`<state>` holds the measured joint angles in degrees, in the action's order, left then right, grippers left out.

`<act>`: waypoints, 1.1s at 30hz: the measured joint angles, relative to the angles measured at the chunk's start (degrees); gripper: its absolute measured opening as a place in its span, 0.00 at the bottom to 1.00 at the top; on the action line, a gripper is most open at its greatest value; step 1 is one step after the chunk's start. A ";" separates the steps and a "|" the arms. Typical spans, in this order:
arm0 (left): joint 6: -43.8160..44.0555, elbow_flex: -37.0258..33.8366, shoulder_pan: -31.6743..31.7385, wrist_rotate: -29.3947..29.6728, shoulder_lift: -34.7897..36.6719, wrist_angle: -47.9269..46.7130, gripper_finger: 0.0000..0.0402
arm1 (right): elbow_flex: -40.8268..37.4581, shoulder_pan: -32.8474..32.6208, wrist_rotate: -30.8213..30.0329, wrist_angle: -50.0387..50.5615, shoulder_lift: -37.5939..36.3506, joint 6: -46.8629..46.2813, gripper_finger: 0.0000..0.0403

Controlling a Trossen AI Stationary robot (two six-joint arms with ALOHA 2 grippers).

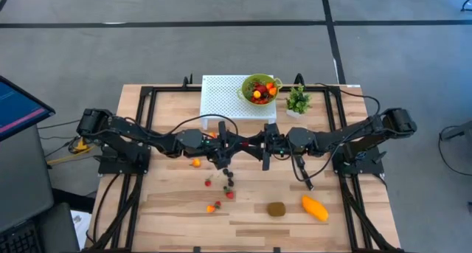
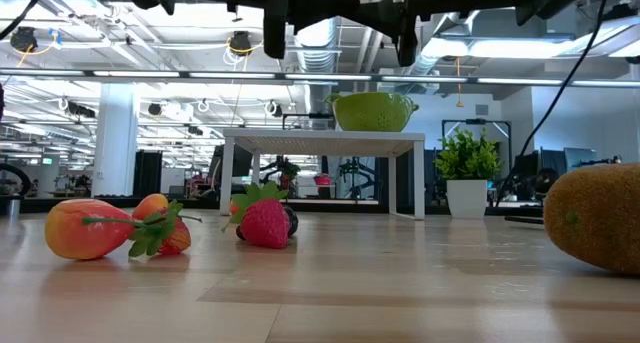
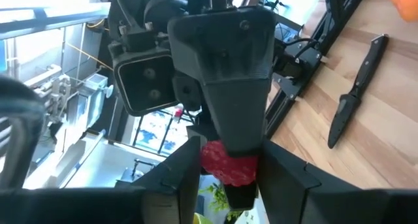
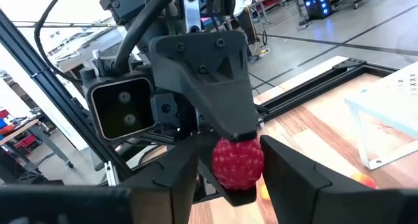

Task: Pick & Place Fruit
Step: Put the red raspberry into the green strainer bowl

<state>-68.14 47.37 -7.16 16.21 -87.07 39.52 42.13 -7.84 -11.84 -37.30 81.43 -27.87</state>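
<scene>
Both grippers meet level above the table's middle. My left gripper is shut on a red raspberry-like fruit. My right gripper faces it from the right, open. Its fingers flank the same berry, and a gap shows on one side. More fruit lies on the wood below: small berries, an orange piece, a kiwi and a mango. A green bowl holding fruit stands on a white perforated stand. My left gripper pinches the raspberry-like fruit by two opposite sides between its two fingers. The fingers come level from the table's left. The berry is lifted well clear of the table.
A black knife lies on the table under the right arm, also seen in the left wrist view. A small potted plant stands beside the bowl at the far edge. A black frame borders the tabletop.
</scene>
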 joint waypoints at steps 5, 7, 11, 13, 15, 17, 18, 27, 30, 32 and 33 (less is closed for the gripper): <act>0.06 0.00 0.00 0.00 0.00 -0.60 0.31 | 0.00 0.01 -0.04 0.07 0.00 0.89 0.31; 0.06 0.00 -0.04 0.02 0.00 -0.70 0.31 | 0.00 0.00 -0.02 0.17 0.00 1.02 0.28; 0.12 0.00 -0.03 0.02 0.00 -0.78 0.31 | 0.00 0.01 -0.02 0.18 0.00 1.04 0.24; 0.15 0.00 -0.02 0.02 0.00 -0.80 0.31 | 0.00 0.01 -0.02 0.18 0.00 1.04 0.23; 0.15 0.00 -0.03 0.00 0.00 -0.82 0.31 | 0.00 0.01 -0.02 0.19 0.00 1.03 0.24; 0.14 0.00 -0.02 0.00 0.00 -0.80 0.31 | 0.00 0.01 0.00 0.17 0.00 1.02 0.26; 0.10 0.00 -0.02 0.00 0.00 -0.80 0.32 | 0.00 0.01 0.00 0.17 0.00 1.02 0.26; 0.04 0.00 -0.91 2.58 0.00 -1.06 0.48 | 0.00 -0.01 0.02 0.00 0.00 0.97 0.24; 0.04 0.00 -2.07 4.92 0.00 -0.97 0.55 | 0.00 0.01 0.02 0.02 0.00 0.89 0.24; 0.02 0.00 -3.00 8.36 0.13 -0.85 0.59 | 0.00 0.41 0.02 0.02 0.00 0.94 0.25; 0.03 -0.01 -3.47 10.66 0.48 -0.99 0.61 | 0.00 0.72 0.12 0.05 -0.02 1.16 0.25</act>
<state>-68.11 47.36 -10.63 26.87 -86.59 38.52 42.13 -7.13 -11.72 -37.25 81.40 -26.71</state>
